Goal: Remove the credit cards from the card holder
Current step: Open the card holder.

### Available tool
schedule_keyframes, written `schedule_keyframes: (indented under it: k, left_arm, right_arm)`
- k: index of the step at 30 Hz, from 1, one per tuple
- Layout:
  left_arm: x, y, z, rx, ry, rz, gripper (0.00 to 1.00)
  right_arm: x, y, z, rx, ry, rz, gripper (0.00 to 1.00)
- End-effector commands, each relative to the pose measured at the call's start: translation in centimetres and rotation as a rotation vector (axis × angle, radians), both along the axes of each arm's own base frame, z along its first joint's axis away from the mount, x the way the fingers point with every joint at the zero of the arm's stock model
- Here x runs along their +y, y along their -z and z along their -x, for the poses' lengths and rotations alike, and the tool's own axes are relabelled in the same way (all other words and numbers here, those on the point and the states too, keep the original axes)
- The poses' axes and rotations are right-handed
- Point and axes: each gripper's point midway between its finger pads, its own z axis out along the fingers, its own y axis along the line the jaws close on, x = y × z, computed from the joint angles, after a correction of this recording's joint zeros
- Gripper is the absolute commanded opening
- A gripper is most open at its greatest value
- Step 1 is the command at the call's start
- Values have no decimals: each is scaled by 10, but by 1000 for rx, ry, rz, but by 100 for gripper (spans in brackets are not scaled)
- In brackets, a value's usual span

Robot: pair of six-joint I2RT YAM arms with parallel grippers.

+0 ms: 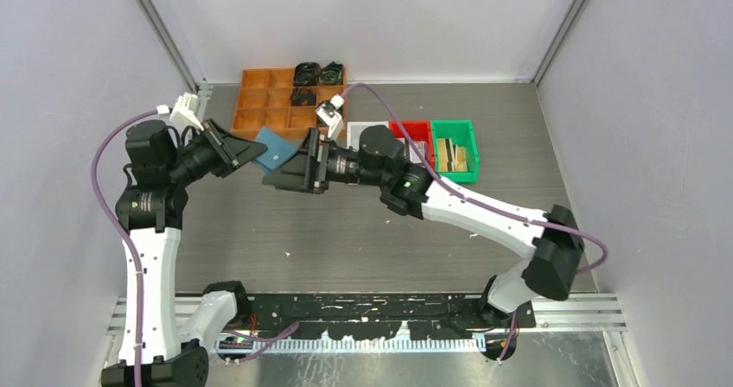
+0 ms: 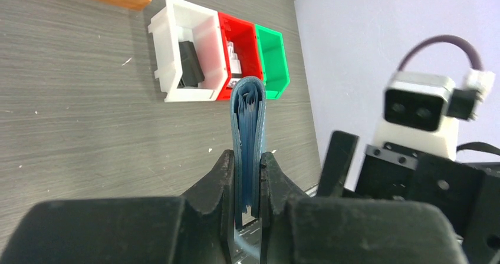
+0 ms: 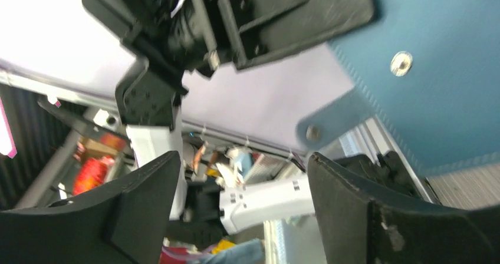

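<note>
My left gripper (image 1: 251, 152) is shut on the light blue card holder (image 1: 278, 149) and holds it above the table. In the left wrist view the card holder (image 2: 249, 128) stands edge-on between the left gripper's (image 2: 247, 158) jaws, folded shut, with blue layers showing inside. The credit cards are hidden. My right gripper (image 1: 292, 173) hangs just right of the holder, open. In the right wrist view the holder (image 3: 424, 69) and its tab loop (image 3: 330, 122) sit above the right finger of the right gripper (image 3: 242, 161), with nothing between the jaws.
An orange compartment tray (image 1: 259, 102) stands at the back left. To its right sit a white bin (image 2: 183, 58), a red bin (image 2: 239, 46) and a green bin (image 1: 455, 149). Grey walls enclose three sides.
</note>
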Motion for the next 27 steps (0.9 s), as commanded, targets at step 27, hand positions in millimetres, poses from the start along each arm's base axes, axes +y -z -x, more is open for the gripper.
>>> schedule_keyframes:
  k: [27]
  left_arm:
    - [-45,-61,65,-247,414,88,0]
  right_arm:
    - [-81,-9,12,-640,49,475,99]
